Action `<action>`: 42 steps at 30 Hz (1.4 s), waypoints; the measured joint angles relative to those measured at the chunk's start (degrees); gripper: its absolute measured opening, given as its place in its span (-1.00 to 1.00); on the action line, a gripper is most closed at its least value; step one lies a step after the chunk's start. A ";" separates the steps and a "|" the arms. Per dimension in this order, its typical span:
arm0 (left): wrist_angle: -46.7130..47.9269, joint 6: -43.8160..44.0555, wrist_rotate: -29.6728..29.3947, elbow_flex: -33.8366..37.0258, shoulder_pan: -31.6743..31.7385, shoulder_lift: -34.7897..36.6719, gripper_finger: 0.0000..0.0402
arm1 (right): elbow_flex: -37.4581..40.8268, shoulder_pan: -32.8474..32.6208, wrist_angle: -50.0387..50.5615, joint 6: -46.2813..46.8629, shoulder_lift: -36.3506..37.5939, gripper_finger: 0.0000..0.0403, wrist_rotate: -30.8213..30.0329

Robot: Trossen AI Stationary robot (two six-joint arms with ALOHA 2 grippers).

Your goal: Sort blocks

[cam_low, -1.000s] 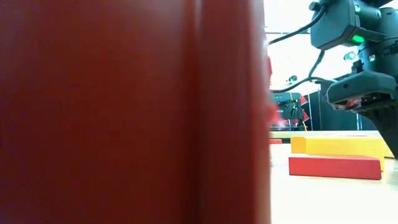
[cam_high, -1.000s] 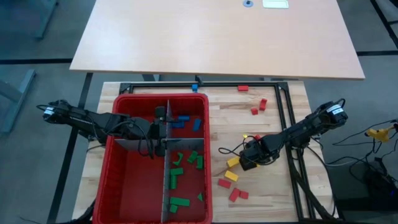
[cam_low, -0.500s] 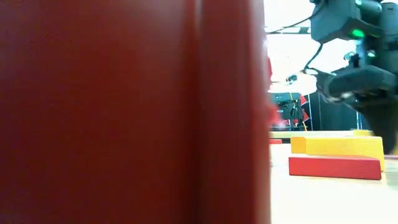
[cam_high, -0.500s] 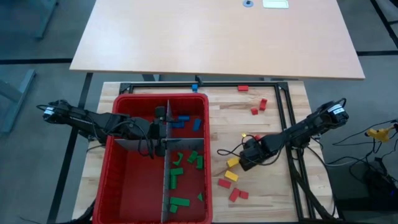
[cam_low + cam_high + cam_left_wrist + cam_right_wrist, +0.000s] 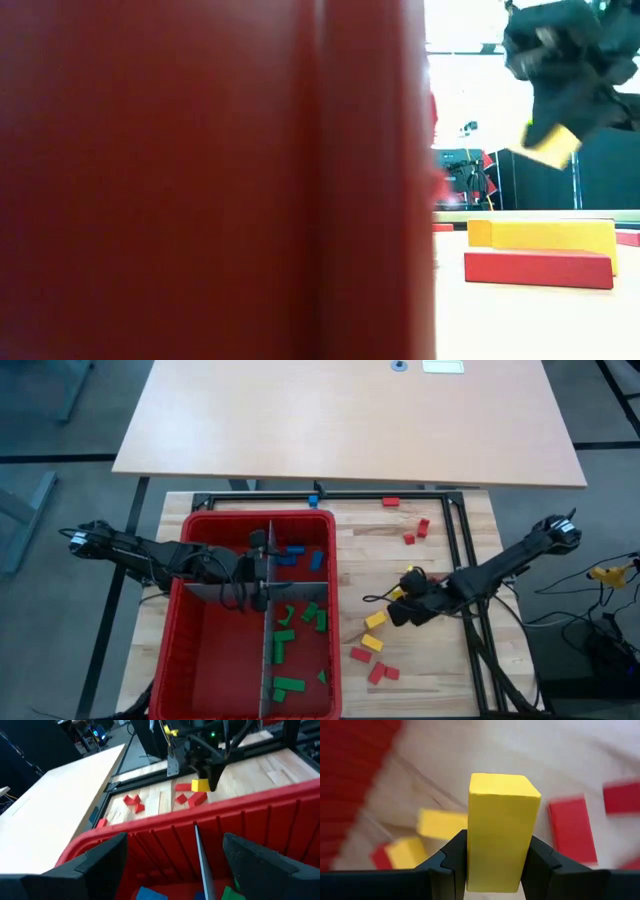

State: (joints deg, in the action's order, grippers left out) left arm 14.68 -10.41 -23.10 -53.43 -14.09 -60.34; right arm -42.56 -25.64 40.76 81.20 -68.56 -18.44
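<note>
High view: right gripper (image 5: 400, 608) above the wooden table (image 5: 440, 660), beside loose blocks (image 5: 372, 644); left gripper (image 5: 258, 572) inside the big red plastic bin (image 5: 185, 650). Low view: small yellow rectangular block (image 5: 550, 146) lifted. Left wrist: fingers (image 5: 97, 862) spread apart. Right wrist: clamped on that block (image 5: 501, 830).

Both arms are dark, nearly black, built of slim jointed links with black cables looping loosely alongside. The left arm (image 5: 150, 555) carries a small pale fitting at its 9 o'clock end, the right arm (image 5: 500, 565) one at 3 o'clock. The right end effector (image 5: 497, 865) has matte black, angular fingers (image 5: 452, 865).
</note>
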 joint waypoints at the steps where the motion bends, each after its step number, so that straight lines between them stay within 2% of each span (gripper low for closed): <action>1: -0.69 -0.05 0.45 0.00 0.00 0.00 0.56 | -0.01 -0.37 -0.81 -1.13 1.08 -0.43 -2.12; 7: -5.49 -0.20 4.86 0.00 0.00 0.00 0.56 | -0.03 -1.00 -13.77 -13.52 5.70 -0.43 -10.43; 13: -11.71 -0.22 6.67 0.00 0.00 -0.49 0.56 | -0.07 -0.97 -33.67 -32.49 6.07 -0.43 -11.58; 17: -16.89 -0.18 10.23 0.00 0.00 -1.96 0.56 | -0.09 -0.94 -39.47 -40.22 5.45 -0.43 -11.56; 22: -25.76 -0.04 15.43 0.00 0.00 -5.77 0.56 | -0.09 -0.35 -44.12 -44.98 4.66 -0.43 -11.60; 32: -39.58 2.27 16.27 0.00 0.78 -15.88 0.56 | -0.09 0.08 -49.71 -50.48 4.31 -0.43 -10.47; 36: -45.10 6.06 16.78 0.00 2.07 -18.79 0.56 | -0.09 0.08 -51.45 -51.89 4.31 -0.43 -9.67; 42: -48.91 14.46 22.63 0.00 5.39 -21.44 0.56 | -0.09 0.14 -53.83 -53.86 4.31 -0.43 -8.46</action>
State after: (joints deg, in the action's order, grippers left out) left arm -34.23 4.04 -0.47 -53.43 -8.70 -81.77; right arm -42.65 -25.49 -13.07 27.35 -64.25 -26.90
